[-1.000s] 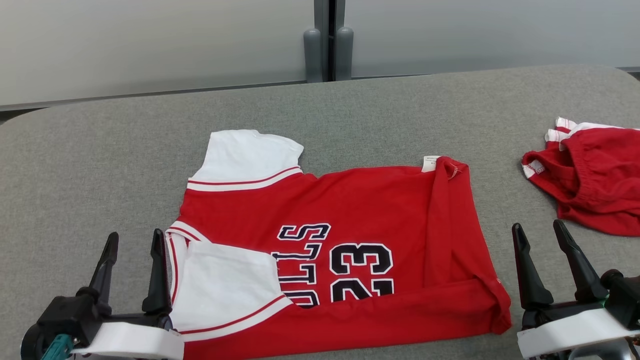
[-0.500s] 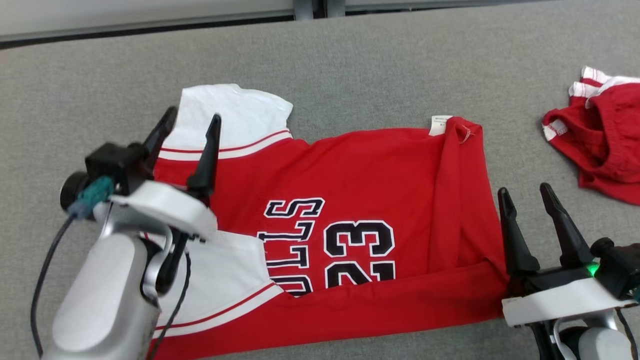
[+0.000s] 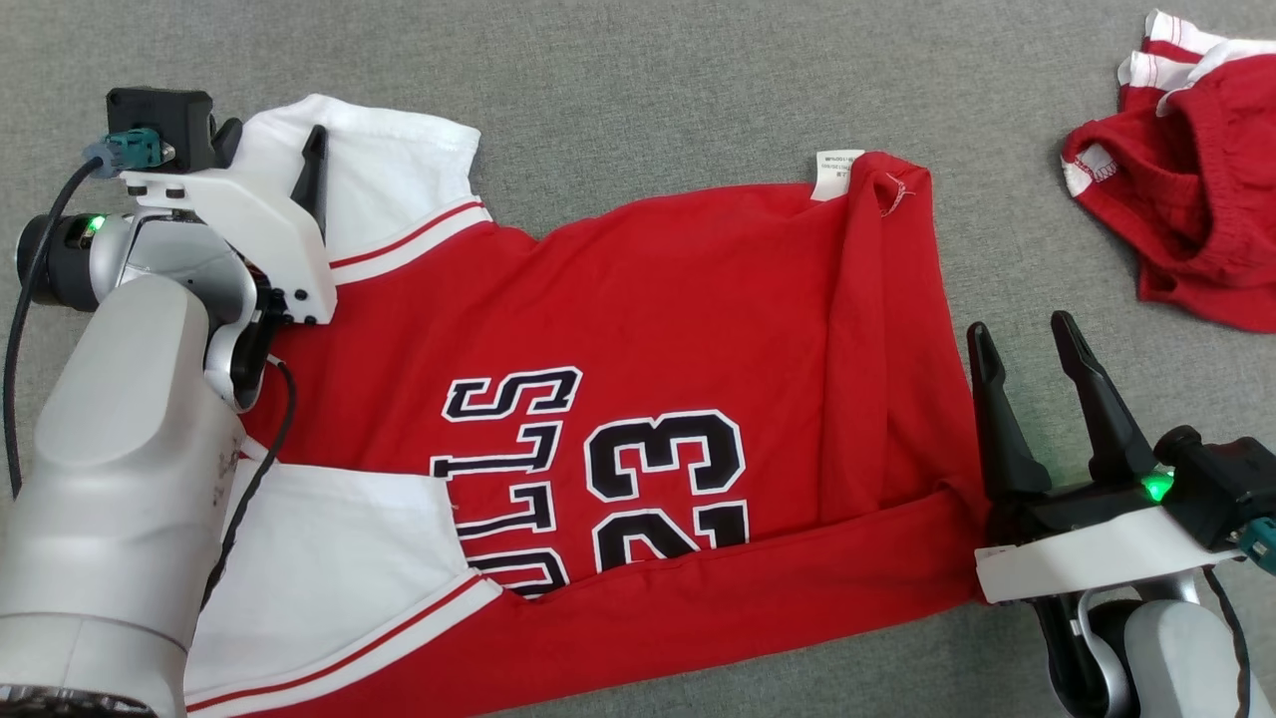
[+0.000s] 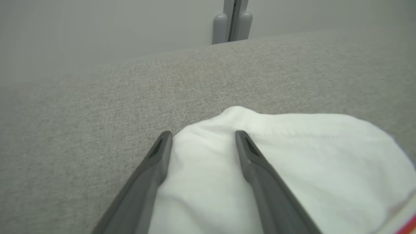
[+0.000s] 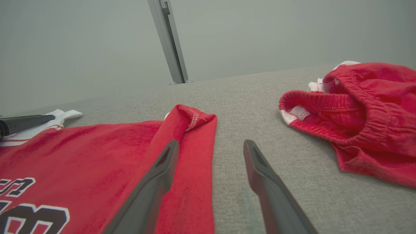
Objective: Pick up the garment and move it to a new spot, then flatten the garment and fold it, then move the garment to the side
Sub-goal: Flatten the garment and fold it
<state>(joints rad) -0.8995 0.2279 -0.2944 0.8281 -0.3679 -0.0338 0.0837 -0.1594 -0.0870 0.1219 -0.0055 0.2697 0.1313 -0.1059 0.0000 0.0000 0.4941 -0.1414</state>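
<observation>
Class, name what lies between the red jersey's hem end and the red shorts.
Bare grey table covering, shown in the head and right wrist views. The open right gripper stands at the gap's near end, beside the jersey and short of the shorts.

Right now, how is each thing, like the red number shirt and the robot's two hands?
Red jersey with white sleeves: spread on the grey table, near side and hem edge folded over.
Crumpled red shorts: bunched up, lying apart on the right.
Left gripper: open, poised at the far white sleeve, nothing gripped.
Right gripper: open, beside the jersey's hem, holding nothing.
</observation>
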